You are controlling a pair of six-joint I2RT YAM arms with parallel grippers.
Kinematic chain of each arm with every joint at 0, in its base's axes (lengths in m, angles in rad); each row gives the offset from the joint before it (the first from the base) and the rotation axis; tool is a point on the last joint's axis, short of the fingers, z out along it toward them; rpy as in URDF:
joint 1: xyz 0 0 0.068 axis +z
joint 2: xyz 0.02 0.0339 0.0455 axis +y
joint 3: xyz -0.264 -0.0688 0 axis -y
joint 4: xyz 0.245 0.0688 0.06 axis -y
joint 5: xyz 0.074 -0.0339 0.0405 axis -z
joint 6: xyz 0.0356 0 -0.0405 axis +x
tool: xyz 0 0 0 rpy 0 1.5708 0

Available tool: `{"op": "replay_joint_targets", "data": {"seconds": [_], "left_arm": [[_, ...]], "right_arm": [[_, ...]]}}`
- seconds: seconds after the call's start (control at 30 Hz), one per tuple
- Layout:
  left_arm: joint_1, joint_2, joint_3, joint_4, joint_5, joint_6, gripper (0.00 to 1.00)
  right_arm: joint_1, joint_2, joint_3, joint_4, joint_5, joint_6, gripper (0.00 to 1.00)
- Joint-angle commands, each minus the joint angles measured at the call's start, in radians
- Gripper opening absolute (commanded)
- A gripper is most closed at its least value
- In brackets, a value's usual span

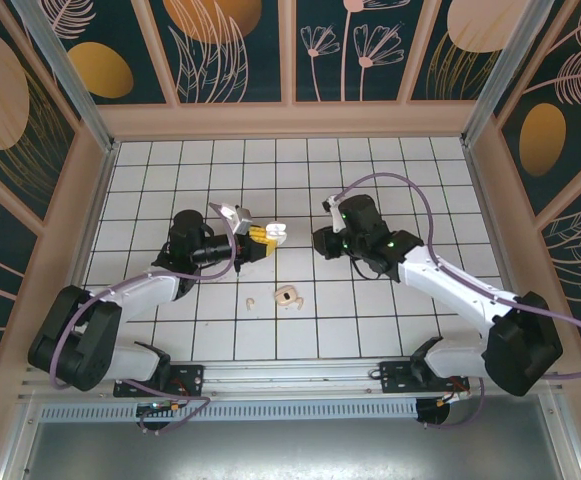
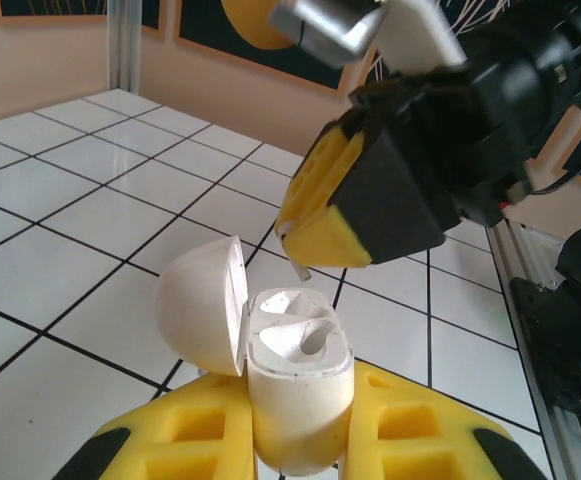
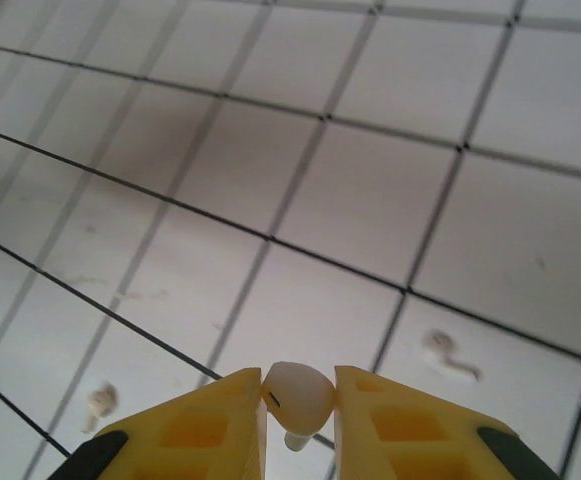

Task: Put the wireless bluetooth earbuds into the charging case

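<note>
Earbud (image 3: 295, 393) in right gripper (image 3: 298, 378); case (image 2: 296, 350) (lid open) in left gripper (image 2: 300, 415).

White tiles w/ black grid on table (image 1: 370, 170); walls (image 1: 230, 50) dark teal w/ peach frames, orange blobs and pale line-art flowers. The charging case (image 2: 295, 400) is white in & out, earbud (image 3: 295, 395) white w/ small dark mark, loose curved pieces (image 1: 288, 296) nr front edge pale pink. Left gripper pads (image 2: 195, 435) & right gripper pads (image 3: 210, 435) yellow w/ black outer sides; arms (image 1: 450, 275) black + white, cables (image 1: 398, 176) purple.
</note>
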Motion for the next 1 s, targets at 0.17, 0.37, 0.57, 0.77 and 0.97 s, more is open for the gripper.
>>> {"op": "replay_joint_targets", "data": {"seconds": [0.17, 0.37, 0.57, 0.77, 0.97], "left_arm": [[-0.008, -0.007, -0.021, 0.086, 0.017, 0.091, 0.12], [-0.009, 0.0, -0.018, 0.105, 0.015, 0.114, 0.12], [-0.009, -0.01, -0.008, 0.101, 0.017, 0.109, 0.12], [-0.011, -0.016, -0.007, 0.099, 0.017, 0.104, 0.12], [-0.01, -0.018, -0.004, 0.11, 0.015, 0.092, 0.12]], "right_arm": [[0.089, -0.081, 0.035, 0.22, 0.038, -0.109, 0.23], [0.146, -0.081, 0.047, 0.275, 0.037, -0.124, 0.22], [0.165, -0.057, 0.053, 0.31, 0.035, -0.117, 0.23], [0.165, -0.022, 0.054, 0.342, 0.01, -0.111, 0.23], [0.165, -0.003, 0.049, 0.348, -0.001, -0.107, 0.23]]}}
